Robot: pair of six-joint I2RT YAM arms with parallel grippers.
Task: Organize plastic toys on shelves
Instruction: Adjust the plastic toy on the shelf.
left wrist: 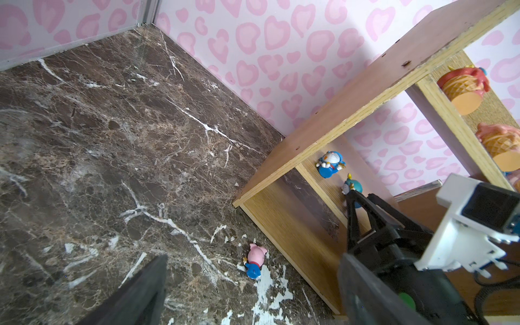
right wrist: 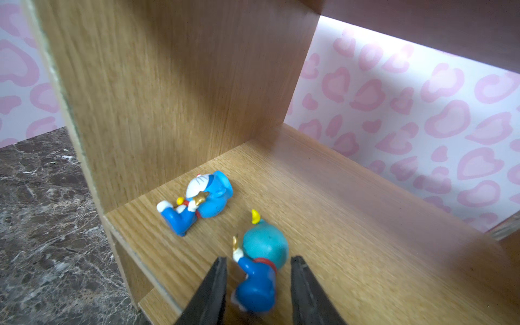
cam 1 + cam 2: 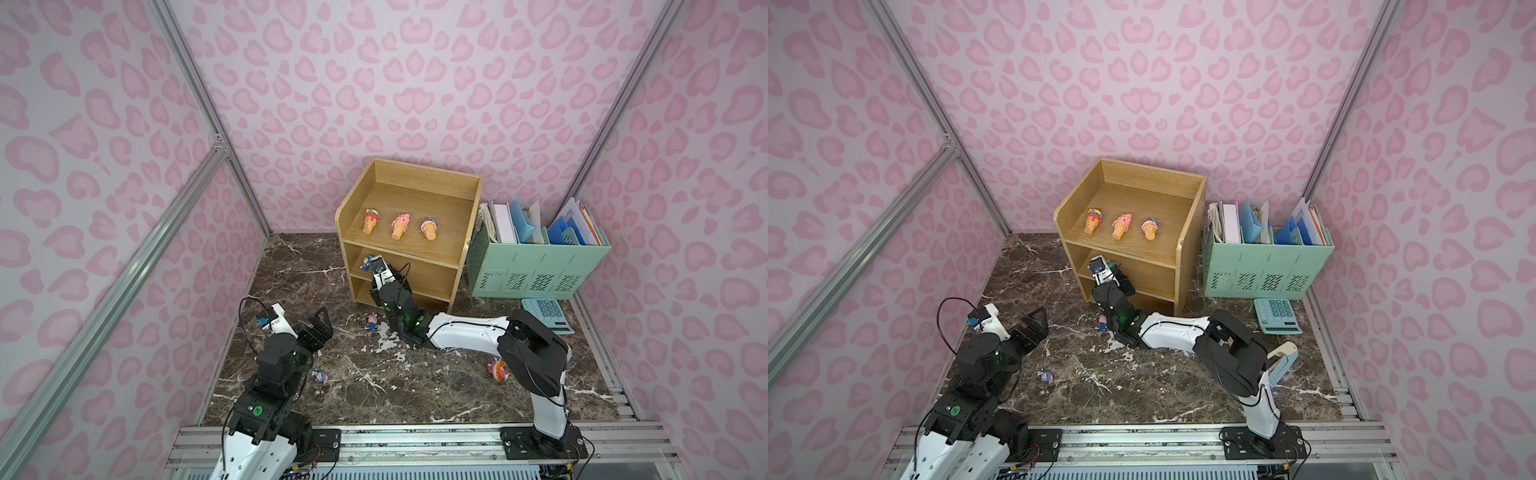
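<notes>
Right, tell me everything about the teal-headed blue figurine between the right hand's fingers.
The glossy plastic figurine has a round teal head with a yellow tip, a red collar, a blue body and a white fist holding something gold. It seems to lie on the middle tier of the light-oak wooden shelf unit, near its front edge, head pointing inward. The right hand straddles it, fingers partly open and closing; its lower half is blurred, so contact is unclear. A blue-and-white figurine lies apart beside it.
</notes>
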